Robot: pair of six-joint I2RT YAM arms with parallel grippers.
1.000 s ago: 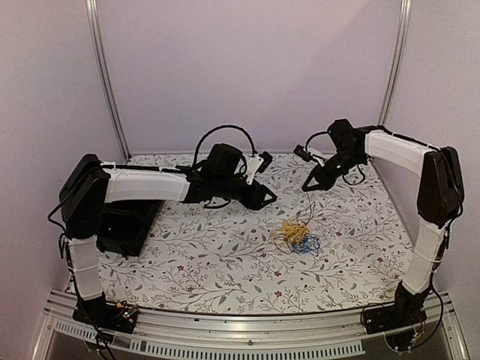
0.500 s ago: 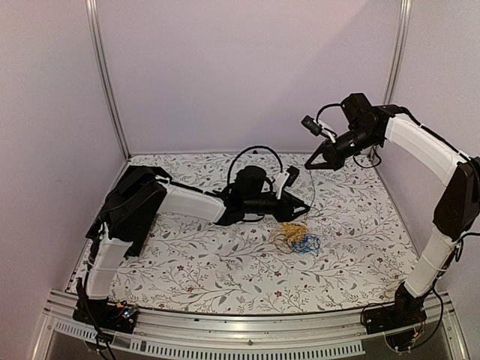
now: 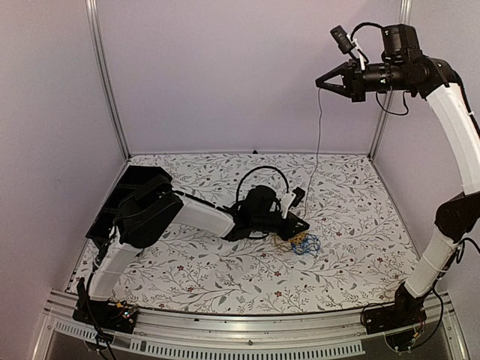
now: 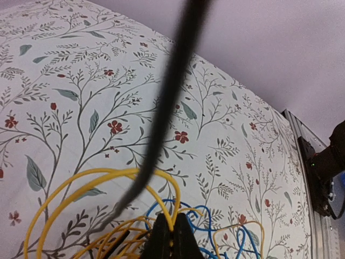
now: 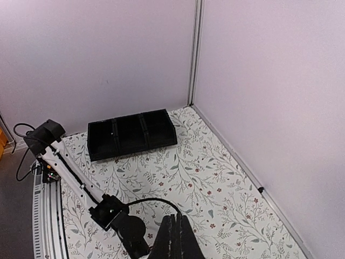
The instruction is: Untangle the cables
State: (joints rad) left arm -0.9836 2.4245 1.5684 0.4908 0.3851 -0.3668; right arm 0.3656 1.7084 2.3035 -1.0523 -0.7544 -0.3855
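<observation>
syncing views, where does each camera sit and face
top external: above and behind both arms, facing the back wall; left gripper at the cable bundle, right gripper high, holding a dark grey cable
left wrist: low over the table, shut fingers pinching a yellow cable
right wrist: high, looking down past shut fingers at the left arm and black tray
both top external and right wrist show the tray

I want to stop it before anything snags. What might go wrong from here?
1. The right pincer, raised high, holds a thin dark grey wire that runs almost straight down into the tangled bundle of yellow and blue wires; pulling further may cinch the knot or slip the wire from the shut jaws.
2. The left pincer is shut on just one thin yellow wire loop, so the bundle may lift with the pull rather than stay pinned.
</observation>
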